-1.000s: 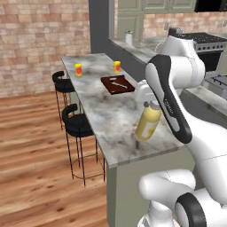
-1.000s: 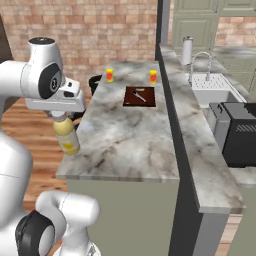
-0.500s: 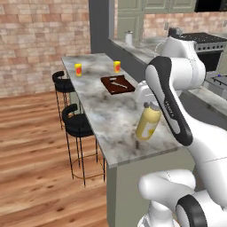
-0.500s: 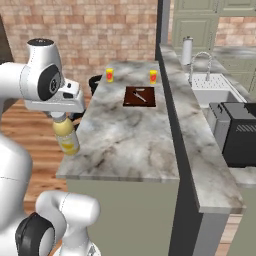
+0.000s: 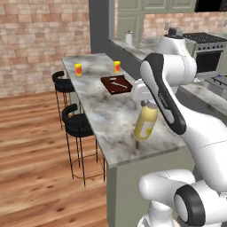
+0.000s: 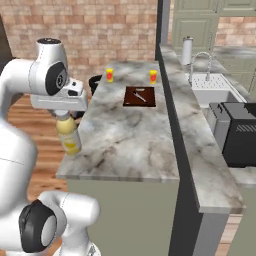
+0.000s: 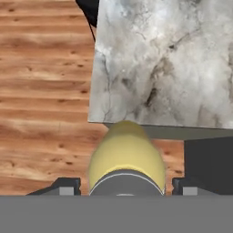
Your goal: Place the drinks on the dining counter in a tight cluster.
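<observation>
Hand (image 5: 148,103) holds tall yellow bottle (image 5: 145,121) by its top. Bottle hangs upright under hand, over near corner of marble worktop (image 5: 106,106).

Walls: red brick wall (image 5: 31,40) running behind, at 11 o'clock.
Floor: wood plank floor (image 5: 35,168) spreading at 9 o'clock.
Seating: two black stools (image 5: 77,126) standing at the counter edge.
</observation>
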